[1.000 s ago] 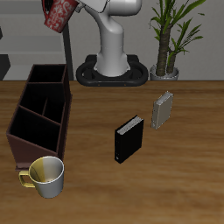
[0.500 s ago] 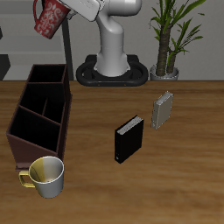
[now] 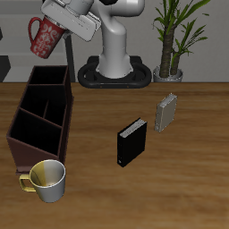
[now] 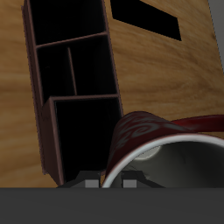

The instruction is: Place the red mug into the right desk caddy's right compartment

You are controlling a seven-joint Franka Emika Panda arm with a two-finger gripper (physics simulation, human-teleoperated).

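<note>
The red mug (image 3: 45, 38) with its pale pattern hangs high in the air, tilted, with my gripper (image 3: 54, 25) shut on its rim. Below it stands the right desk caddy (image 3: 27, 136), a long dark brown box with inner dividers. Its right compartment (image 3: 50, 78), the squarish end section farthest back, lies roughly under the mug, well apart from it. In the wrist view the mug (image 4: 153, 133) shows its grey-white inside close to the camera. The caddy (image 4: 42, 105) stretches away beyond it, with the nearest end section (image 4: 83, 131) open and dark.
A yellow-and-cream mug (image 3: 48, 180) stands at the caddy's front end. A small black book (image 3: 131, 142) stands mid-table, with a grey ribbed block (image 3: 166, 112) behind it. The robot base (image 3: 114, 73) and a potted plant (image 3: 170, 54) are at the back.
My gripper has carried the red mug down and outward from the top edge, to above the caddy's back end. The mug shows more fully. Nothing on the table moved.
</note>
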